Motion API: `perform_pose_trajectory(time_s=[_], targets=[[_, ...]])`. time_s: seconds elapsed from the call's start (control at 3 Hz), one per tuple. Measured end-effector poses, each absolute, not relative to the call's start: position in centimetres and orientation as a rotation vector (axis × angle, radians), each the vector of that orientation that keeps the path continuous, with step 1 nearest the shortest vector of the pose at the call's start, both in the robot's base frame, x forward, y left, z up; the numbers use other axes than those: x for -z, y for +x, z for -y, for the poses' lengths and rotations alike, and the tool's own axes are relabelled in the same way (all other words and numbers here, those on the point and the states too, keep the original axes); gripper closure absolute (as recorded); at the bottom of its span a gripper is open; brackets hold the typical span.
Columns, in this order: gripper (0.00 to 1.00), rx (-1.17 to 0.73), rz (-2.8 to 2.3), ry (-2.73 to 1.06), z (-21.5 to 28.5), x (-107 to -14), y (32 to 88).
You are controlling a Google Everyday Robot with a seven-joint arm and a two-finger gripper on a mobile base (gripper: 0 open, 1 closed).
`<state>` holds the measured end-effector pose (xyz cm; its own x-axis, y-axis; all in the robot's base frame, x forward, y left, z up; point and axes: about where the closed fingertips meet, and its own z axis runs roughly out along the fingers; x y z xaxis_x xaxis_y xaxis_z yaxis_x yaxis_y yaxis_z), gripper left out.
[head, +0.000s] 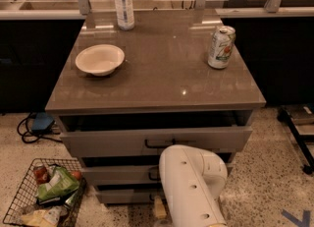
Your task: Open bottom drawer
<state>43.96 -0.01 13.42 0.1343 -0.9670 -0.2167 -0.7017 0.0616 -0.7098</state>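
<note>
The grey cabinet [157, 98] has three drawer fronts stacked under its top. The bottom drawer [122, 195] is the lowest and narrowest front, and its handle is partly hidden behind my white arm [192, 186]. The middle drawer [115, 174] shows part of a black handle. The top drawer [108, 142] stands slightly pulled out. My gripper [159, 208] is low in front of the bottom drawer, mostly hidden by the arm; only a tan part of it shows.
On the cabinet top stand a white bowl [99, 59], a water bottle [123, 2] and a drink can [221, 47]. A wire basket [29, 213] with snack packs sits on the floor at the left, with cables [34, 123] behind it. A black stand leg [297, 132] is on the right.
</note>
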Motion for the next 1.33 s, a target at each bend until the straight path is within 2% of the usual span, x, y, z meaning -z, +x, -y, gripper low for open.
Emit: perform_pose_trajectory(time_s=[1.33], targets=[[0.00, 0.608, -1.542, -1.793, 0.00, -14.26, 44.92]])
